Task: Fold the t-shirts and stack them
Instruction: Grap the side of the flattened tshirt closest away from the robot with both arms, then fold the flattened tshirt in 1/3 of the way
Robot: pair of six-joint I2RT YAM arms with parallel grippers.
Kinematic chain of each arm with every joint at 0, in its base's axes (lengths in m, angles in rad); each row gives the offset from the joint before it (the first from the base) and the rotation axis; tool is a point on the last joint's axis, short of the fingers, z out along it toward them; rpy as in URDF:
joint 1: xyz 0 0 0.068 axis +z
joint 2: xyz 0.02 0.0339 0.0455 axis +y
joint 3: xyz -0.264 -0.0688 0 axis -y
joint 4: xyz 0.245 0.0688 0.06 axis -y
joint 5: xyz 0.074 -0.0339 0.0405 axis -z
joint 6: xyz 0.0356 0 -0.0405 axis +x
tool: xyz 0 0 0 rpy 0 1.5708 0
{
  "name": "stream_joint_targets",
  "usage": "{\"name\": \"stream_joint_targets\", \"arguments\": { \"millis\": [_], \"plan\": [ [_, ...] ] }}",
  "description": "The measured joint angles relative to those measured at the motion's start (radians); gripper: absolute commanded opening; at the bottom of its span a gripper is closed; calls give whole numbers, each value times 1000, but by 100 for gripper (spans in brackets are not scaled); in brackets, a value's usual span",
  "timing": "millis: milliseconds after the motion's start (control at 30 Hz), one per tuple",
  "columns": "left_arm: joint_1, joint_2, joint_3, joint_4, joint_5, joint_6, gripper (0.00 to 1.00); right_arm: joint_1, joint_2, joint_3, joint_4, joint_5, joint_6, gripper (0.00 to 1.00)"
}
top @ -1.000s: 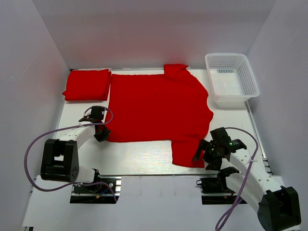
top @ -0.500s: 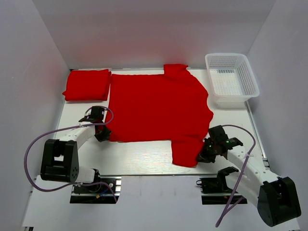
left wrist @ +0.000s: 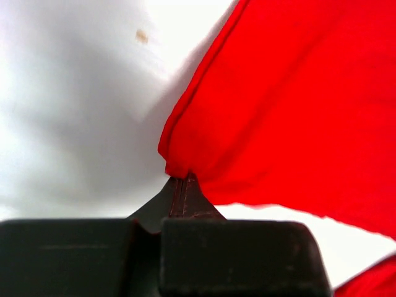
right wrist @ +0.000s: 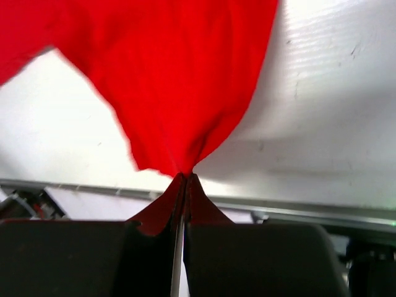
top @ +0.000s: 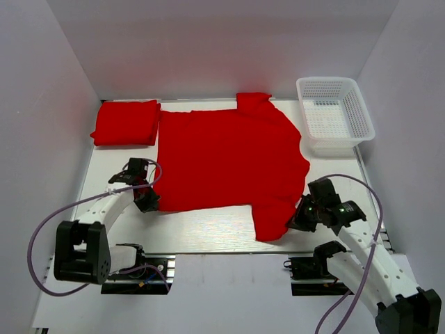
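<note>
A plain red t-shirt [top: 226,156] lies spread flat across the white table. My left gripper [top: 149,200] is shut on its near-left corner, and the pinched cloth [left wrist: 179,158] bunches at the tips of my left gripper [left wrist: 183,179]. My right gripper [top: 296,221] is shut on the near-right sleeve; red cloth [right wrist: 173,93] hangs in a point from the tips of my right gripper [right wrist: 186,176]. A second red t-shirt [top: 126,122] lies folded at the far left.
A white mesh basket [top: 335,114] stands at the far right corner with nothing in it. White walls close in the table [top: 201,226] on three sides. The table's front rail [right wrist: 309,210] runs just under the held sleeve.
My right gripper moved in onto the near-right sleeve and shut on it, lifting it slightly. My left arm shifted a little toward the near side with its corner of the shirt.
</note>
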Motion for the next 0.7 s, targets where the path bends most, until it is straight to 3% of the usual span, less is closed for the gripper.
{"name": "stream_joint_targets", "arguments": {
  "millis": [367,500,700],
  "plan": [
    [-7,-166,-6,-156,43,3,0,8,-56,183,-213,-32,-2,0],
    [-6,-161,-4,-158,44,4,0,8,-28,192,-177,-33,-11,0],
    [0,-49,74,-141,46,2,0,8,126,224,50,-13,-31,0]
  ]
}}
